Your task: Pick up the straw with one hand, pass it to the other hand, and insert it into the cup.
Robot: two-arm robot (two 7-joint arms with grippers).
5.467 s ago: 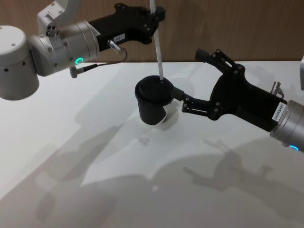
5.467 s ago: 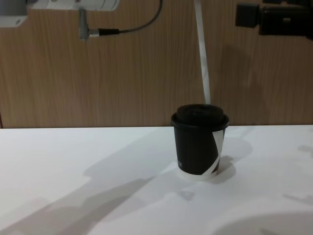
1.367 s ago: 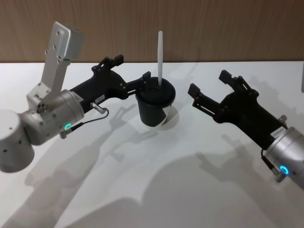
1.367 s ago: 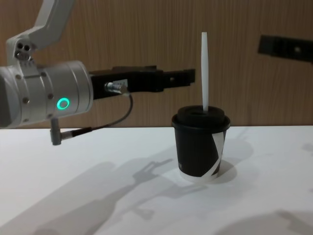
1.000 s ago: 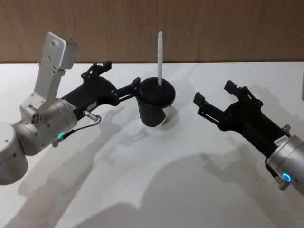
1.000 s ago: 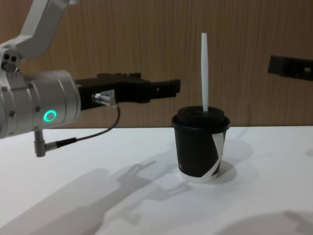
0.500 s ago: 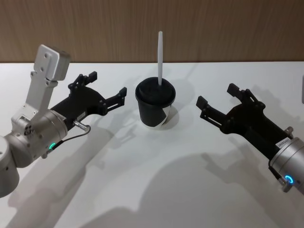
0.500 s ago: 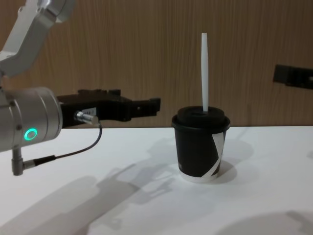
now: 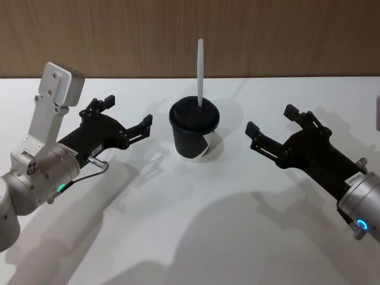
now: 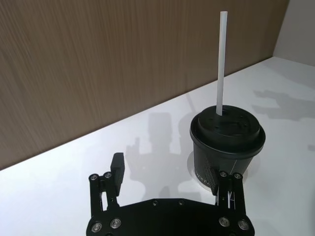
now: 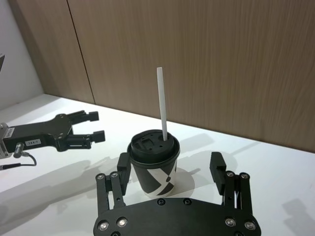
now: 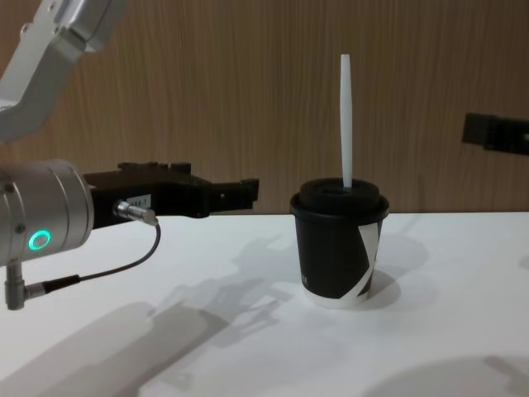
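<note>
The straw (image 9: 200, 71) stands almost upright in the cup (image 9: 193, 133), its lower end through a hole in the black lid and most of its length rising clear above it. In the chest view the straw (image 12: 345, 120) shows white against the wood wall (image 12: 248, 83), and the cup (image 12: 337, 248) shows its white curved stripe and white base rim. The cup sits upright on the white tabletop (image 9: 190, 225), about midway between the two arms and toward the far edge.

To the cup's left, the left pincer (image 9: 127, 116) hangs low over the tabletop with its jaws spread and nothing between them; it points at the cup but stands apart from it. In the left wrist view the cup (image 10: 227, 142) and straw (image 10: 221, 59) lie just past the pincer's black fingers (image 10: 116, 169). A thin grey cable (image 12: 107, 269) loops under the left arm.

To the cup's right, the right pincer (image 9: 270, 127) is likewise spread wide and empty, aimed at the cup and well clear of it. In the right wrist view the cup (image 11: 153, 160) sits beyond its fingers (image 11: 216, 167), with the straw (image 11: 162, 108) upright in the lid.
</note>
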